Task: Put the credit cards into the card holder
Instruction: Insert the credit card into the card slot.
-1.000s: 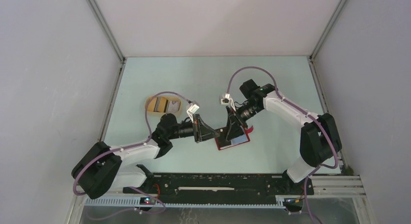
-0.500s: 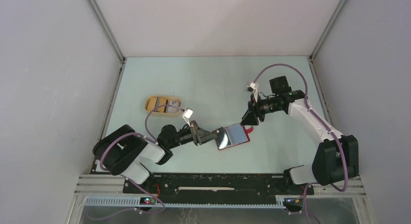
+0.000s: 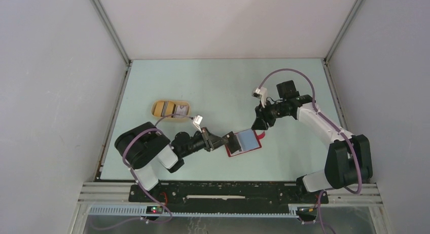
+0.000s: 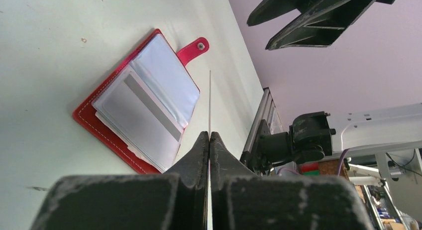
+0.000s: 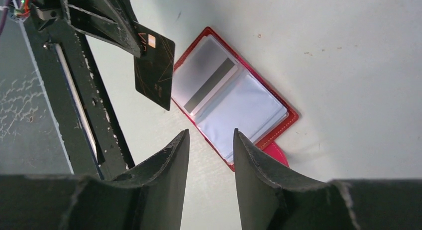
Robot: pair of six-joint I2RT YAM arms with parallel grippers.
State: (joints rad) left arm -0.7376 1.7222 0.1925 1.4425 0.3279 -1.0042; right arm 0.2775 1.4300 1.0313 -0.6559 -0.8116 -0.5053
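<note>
While left tool [image 4: 209,138] pinches card [image 5: 154,72], tray [image 3: 155,109] sits apart.

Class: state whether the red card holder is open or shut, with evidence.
Open: the card holder lies spread flat, inner sleeves showing, tab unfastened.

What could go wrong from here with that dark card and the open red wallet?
The left gripper pinches the dark card near one edge only, so it may twist or slip. Nothing pins the open red wallet; the right gripper is open and apart from it, so a push could slide the wallet.
</note>
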